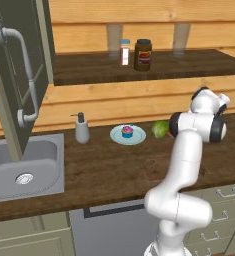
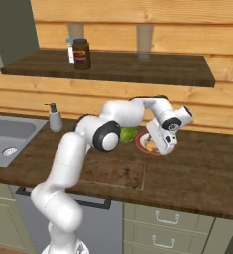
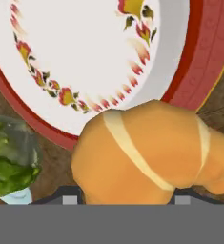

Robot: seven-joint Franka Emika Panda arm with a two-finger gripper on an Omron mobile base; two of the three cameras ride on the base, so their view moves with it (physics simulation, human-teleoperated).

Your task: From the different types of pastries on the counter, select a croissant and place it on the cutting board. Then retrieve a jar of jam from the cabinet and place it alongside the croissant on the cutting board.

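Note:
The golden croissant (image 3: 147,152) sits between my fingertips, and my gripper (image 3: 127,196) is shut on it just over the near edge of a red-rimmed flowered plate (image 3: 85,57). In the right base view the gripper (image 2: 161,144) hangs low over that plate (image 2: 144,145) at the back of the counter (image 2: 197,173). The dark cutting board (image 2: 113,172) lies in front of it, nearer the counter's edge. A pink cupcake (image 1: 127,131) stands on a pale blue plate (image 1: 139,138). The cabinet door (image 1: 19,75) is swung open at the left. The jar of jam is the dark one on the wall shelf.
A green leafy vegetable (image 2: 128,134) lies just left of the red plate. A soap dispenser (image 1: 82,129) and the steel sink (image 1: 39,170) are further left. On the wall shelf stand a tall dark jar with a red label (image 1: 143,54) and a white bottle (image 1: 124,52).

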